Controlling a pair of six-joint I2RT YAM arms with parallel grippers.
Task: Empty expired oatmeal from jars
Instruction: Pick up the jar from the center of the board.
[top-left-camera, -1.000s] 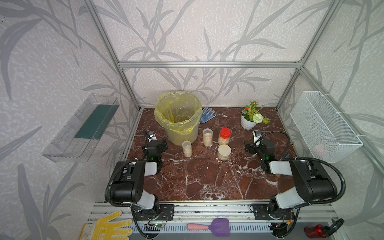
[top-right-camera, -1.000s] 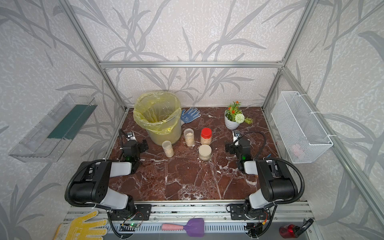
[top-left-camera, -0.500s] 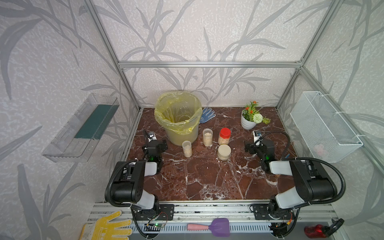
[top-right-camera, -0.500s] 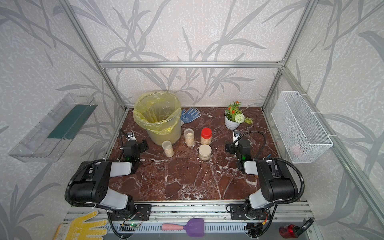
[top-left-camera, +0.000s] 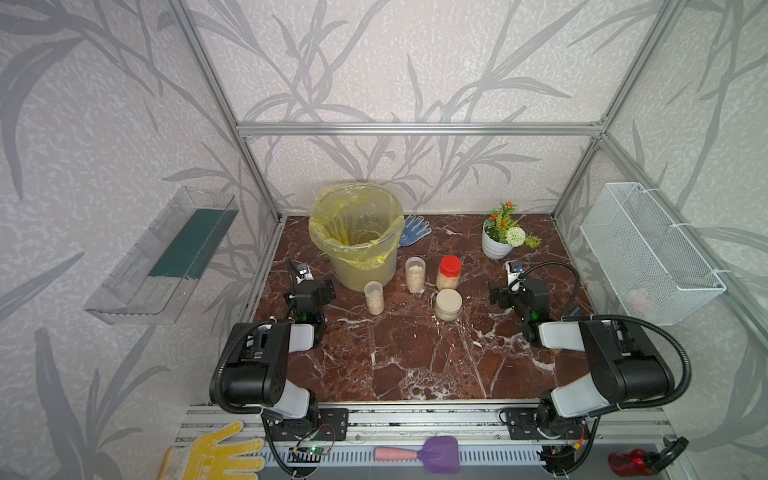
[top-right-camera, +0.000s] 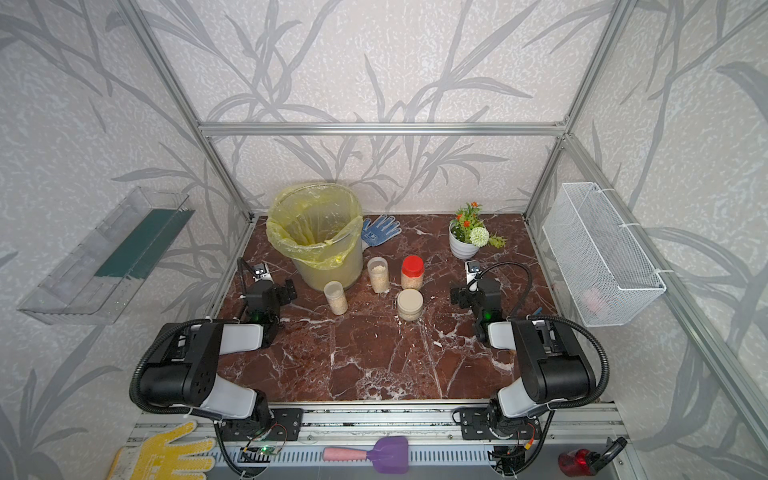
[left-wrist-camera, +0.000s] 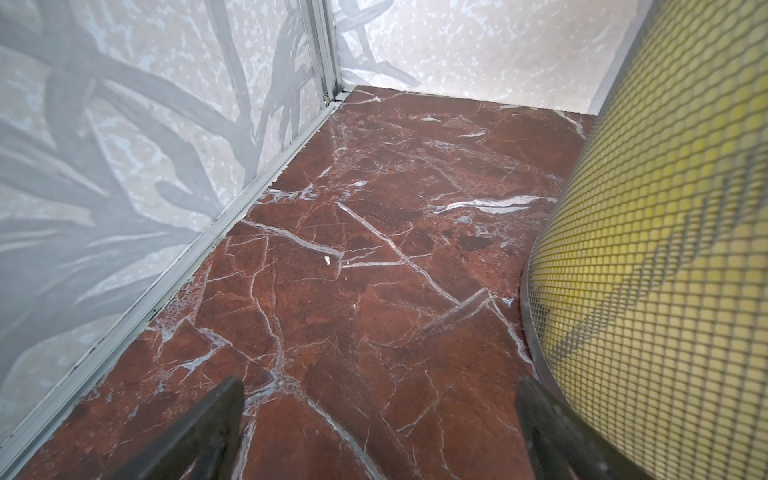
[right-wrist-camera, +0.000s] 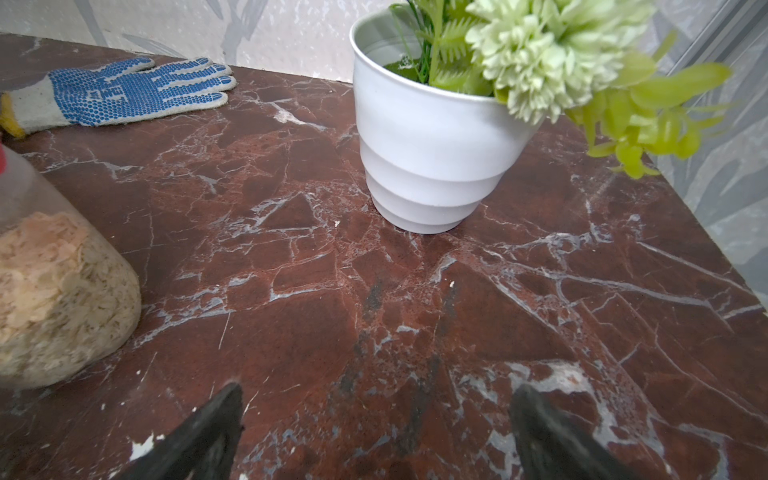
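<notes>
Change: nothing has moved since a second ago; both arms and all the jars sit as they did.
Left hand (left-wrist-camera: 379, 386): fingers spread wide with nothing between them, low over the bench (top-left-camera: 415, 353), just beside the bucket (top-left-camera: 365, 274).
Right hand (right-wrist-camera: 377, 388): also spread wide and empty, pointing toward the flower pot (right-wrist-camera: 424, 137), with the red-capped jar (top-left-camera: 449, 272) off to one side.
Jars: four stand upright in a loose cluster mid-bench, not all with lids on. These are the slim jar by the bucket (top-left-camera: 374, 297), the second slim jar (top-left-camera: 414, 274), the red-capped jar, and the squat jar (top-left-camera: 448, 304) nearest the front.
Oatmeal (right-wrist-camera: 54, 291): pale flakes show inside the jars; nothing looks tipped out yet.
Why placed so: the cluster sits between the arms and next to the lined bucket, probably so one hand can hold, the other uncap, and the pour stays short.
Around: a blue glove (top-left-camera: 415, 226) lies beside the bucket; a wire basket (top-left-camera: 648, 257) and a clear shelf (top-left-camera: 162, 257) hang on the side walls.
In the way: the bucket crowds the left hand, and the jars stand close enough that grasping one could knock its neighbour.
</notes>
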